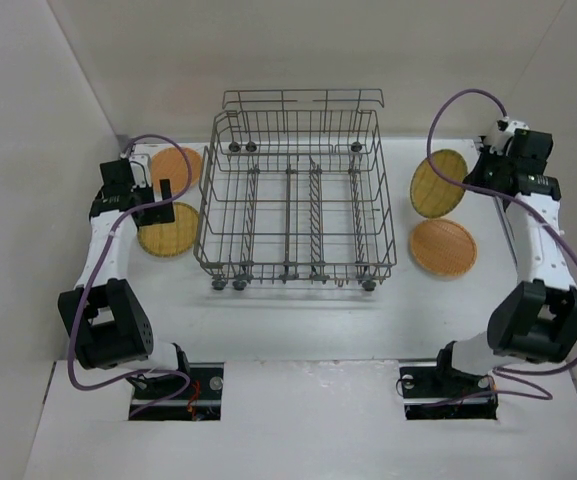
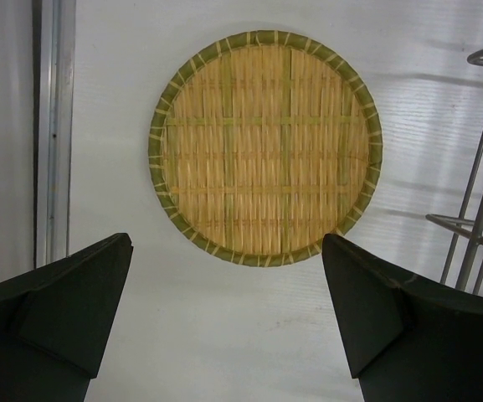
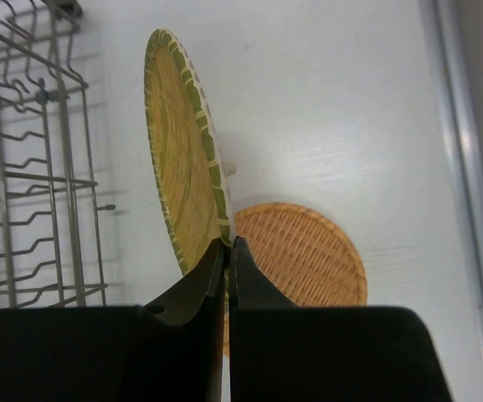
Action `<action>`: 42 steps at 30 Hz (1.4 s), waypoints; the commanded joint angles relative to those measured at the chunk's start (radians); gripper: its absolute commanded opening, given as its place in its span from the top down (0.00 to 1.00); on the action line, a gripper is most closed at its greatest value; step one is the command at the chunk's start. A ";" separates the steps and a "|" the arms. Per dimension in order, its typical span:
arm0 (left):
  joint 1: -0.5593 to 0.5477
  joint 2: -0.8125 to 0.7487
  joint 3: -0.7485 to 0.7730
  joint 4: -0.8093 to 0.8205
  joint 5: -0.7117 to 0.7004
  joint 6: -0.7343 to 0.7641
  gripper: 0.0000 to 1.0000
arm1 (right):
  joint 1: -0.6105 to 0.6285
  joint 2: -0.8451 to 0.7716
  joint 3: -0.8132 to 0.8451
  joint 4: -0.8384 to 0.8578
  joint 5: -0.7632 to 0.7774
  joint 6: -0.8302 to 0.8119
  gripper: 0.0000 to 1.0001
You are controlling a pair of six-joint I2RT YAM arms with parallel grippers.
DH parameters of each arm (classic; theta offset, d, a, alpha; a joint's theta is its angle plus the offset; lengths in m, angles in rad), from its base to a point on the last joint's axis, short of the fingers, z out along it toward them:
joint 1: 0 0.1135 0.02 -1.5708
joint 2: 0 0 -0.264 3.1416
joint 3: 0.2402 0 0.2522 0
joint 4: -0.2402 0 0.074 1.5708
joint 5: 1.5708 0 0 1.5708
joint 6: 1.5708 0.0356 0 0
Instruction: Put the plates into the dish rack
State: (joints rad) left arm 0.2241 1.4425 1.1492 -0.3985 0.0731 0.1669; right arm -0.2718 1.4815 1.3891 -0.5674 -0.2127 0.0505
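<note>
A white table (image 1: 298, 320) boxed in by pale walls carries the grey wire dish rack (image 1: 296, 200) at its middle, with no plates in it. Toward the right edge, the right gripper (image 3: 227, 243) has its fingers pinched tight on the rim of a green-edged plate (image 3: 182, 159), held upright on edge just beside the rack, while an orange plate (image 3: 304, 251) lies flat in front of it. Toward the left edge, the left gripper (image 2: 226, 251) hangs with fingers spread wide and empty over a flat yellow plate (image 2: 262, 146), with another orange one (image 1: 178, 165) nearer the far-left corner.
</note>
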 commanded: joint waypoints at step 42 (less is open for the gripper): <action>0.251 -0.249 -0.177 -0.043 0.096 -0.049 0.00 | 0.635 -0.027 0.130 0.525 -0.254 -1.158 1.00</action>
State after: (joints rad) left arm 0.4587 1.2274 0.9745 -0.4171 0.1490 0.1219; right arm 0.3550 1.4582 1.4849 -0.1066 -0.3874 -1.0283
